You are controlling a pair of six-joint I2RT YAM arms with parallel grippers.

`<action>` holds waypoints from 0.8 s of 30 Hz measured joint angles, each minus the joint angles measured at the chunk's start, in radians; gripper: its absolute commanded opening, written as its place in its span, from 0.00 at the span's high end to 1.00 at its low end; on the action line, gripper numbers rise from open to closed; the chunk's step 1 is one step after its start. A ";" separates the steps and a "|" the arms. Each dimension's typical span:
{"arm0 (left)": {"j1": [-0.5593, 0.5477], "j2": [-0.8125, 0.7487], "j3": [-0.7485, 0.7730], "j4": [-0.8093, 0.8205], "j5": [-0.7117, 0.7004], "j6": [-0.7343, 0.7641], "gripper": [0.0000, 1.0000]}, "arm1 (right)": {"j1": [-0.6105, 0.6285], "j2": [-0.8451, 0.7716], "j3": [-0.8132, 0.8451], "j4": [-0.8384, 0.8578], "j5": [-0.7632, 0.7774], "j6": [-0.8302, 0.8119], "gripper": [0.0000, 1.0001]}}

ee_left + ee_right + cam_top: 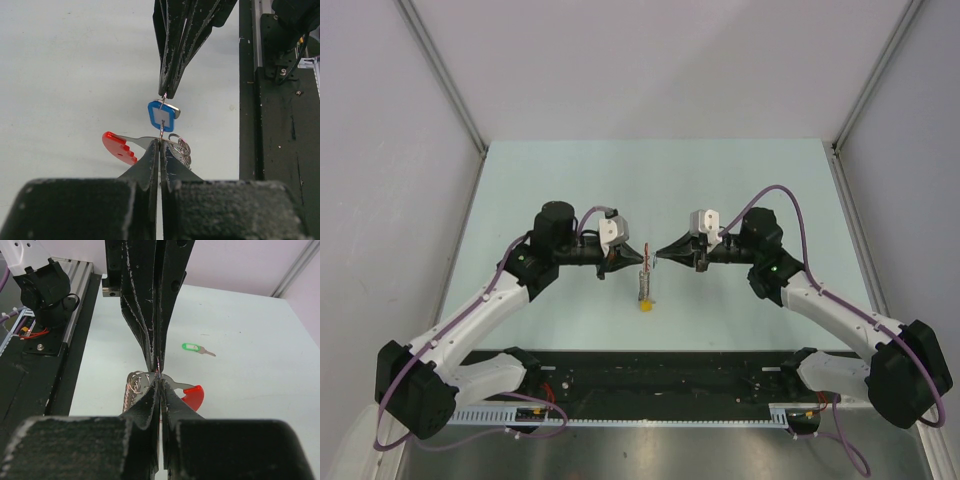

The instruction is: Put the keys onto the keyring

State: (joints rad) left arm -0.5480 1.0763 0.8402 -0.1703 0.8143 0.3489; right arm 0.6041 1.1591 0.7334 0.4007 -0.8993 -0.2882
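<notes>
My left gripper (pixel 644 256) (pixel 160 142) and right gripper (pixel 658 254) (pixel 160 381) meet tip to tip above the table's middle. Both are shut on a thin wire loop of the keyring (pixel 644 285). In the left wrist view the blue key (pixel 161 116) sits on that wire, between my tips and the right gripper's tips (pixel 167 94). The keyring's red piece (pixel 117 146) (pixel 194 395) and bunched silver rings (pixel 181 147) (pixel 134 385) hang beside the jaws. A yellow cap (pixel 645 306) dangles lowest. The green key (pixel 192 347) lies loose on the table.
The pale green table (pixel 720 180) is fenced by grey walls with metal posts at the back corners. A black base rail (pixel 660 375) (pixel 280 125) runs along the near edge under both arms. Purple cables loop off each arm.
</notes>
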 measured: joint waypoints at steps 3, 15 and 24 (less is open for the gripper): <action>0.000 0.000 0.000 0.005 0.000 0.000 1.00 | -0.004 0.000 0.000 0.000 -0.008 0.000 1.00; 0.000 0.001 0.000 0.006 0.000 0.000 1.00 | -0.012 0.017 0.000 0.003 -0.042 0.027 1.00; 0.000 0.001 0.000 0.011 0.000 0.000 1.00 | -0.011 0.032 0.000 0.028 -0.050 0.051 1.00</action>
State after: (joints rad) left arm -0.5480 1.0775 0.8398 -0.1589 0.8143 0.3489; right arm 0.5930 1.1912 0.7338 0.4290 -0.9497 -0.2371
